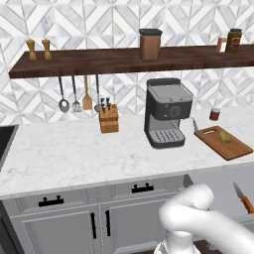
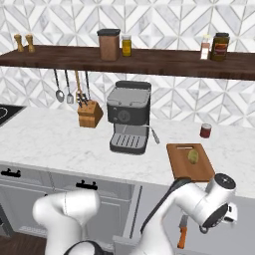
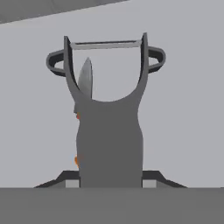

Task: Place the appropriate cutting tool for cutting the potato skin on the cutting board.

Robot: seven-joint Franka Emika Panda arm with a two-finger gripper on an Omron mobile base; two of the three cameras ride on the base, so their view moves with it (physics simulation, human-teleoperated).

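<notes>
My gripper (image 3: 109, 180) is shut on the handle of a grey Y-shaped peeler (image 3: 109, 131), whose blade bar points away from me toward a plain grey drawer bottom. Right behind the peeler a knife (image 3: 86, 78) with a grey blade and an orange handle peeks out, mostly hidden. That knife (image 2: 183, 230) shows low in front of the cabinets, below counter height, also in the left base view as knife (image 1: 242, 197). On the counter's right end lies the reddish-brown cutting board (image 1: 233, 148), with the small tan potato (image 1: 224, 135) on it. From the other side, the potato (image 2: 193, 156) rests on the board (image 2: 185, 168).
A coffee machine (image 1: 167, 113) stands left of the board, a wooden knife block (image 1: 108, 119) further left, and a small red can (image 1: 215, 114) behind the board. Utensils hang under a dark shelf (image 1: 124, 59) holding jars. Cabinet doors (image 1: 74, 218) run below the counter.
</notes>
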